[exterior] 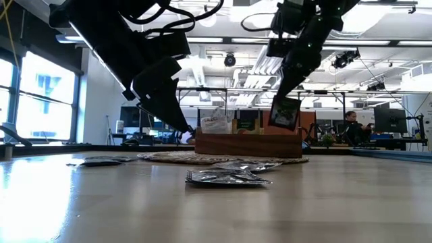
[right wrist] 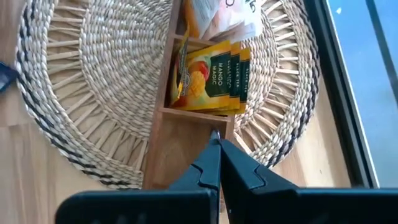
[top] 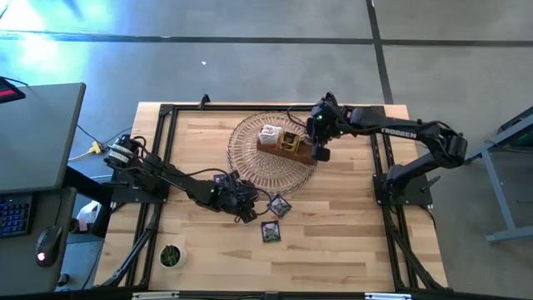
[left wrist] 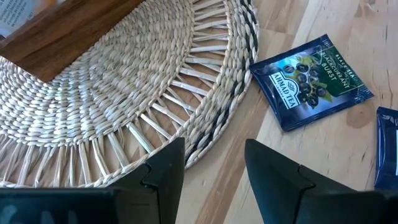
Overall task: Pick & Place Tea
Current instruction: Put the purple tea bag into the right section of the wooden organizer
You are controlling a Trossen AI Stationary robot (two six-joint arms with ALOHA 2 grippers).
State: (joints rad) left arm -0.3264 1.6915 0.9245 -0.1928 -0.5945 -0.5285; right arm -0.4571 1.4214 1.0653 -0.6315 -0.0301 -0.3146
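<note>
Right gripper (exterior: 289, 91) above the wooden box (top: 283, 144), which sits on the woven basket (top: 250, 167) at mid-table; its fingers are clamped on the upper edge of a dark held sachet (exterior: 285, 113) that hangs tilted just over the box's near end. In the right wrist view the closed fingertips point into the bare end compartment (right wrist: 186, 140), beside the middle compartment filled with upright mango sachets (right wrist: 214, 78); white sachets (top: 268, 132) occupy the far one. Left gripper (left wrist: 214, 155) low over the table at the basket's rim, fingers spread with nothing between them, near a blackcurrant sachet (left wrist: 311, 81) lying flat on the wood just outside the rim; a second dark sachet (top: 271, 232) lies a little farther out. Handling, as judged: each sachet is a light, thin, flexible foil-paper envelope, smooth-faced and liable to slide on the table or buckle if pressed. A flat one offers no raised edge, so one finger would best slip under a border or corner and pinch the sealed margin, not the soft centre. A hanging sachet may swing or twist, so it should enter the compartment edge-first.
</note>
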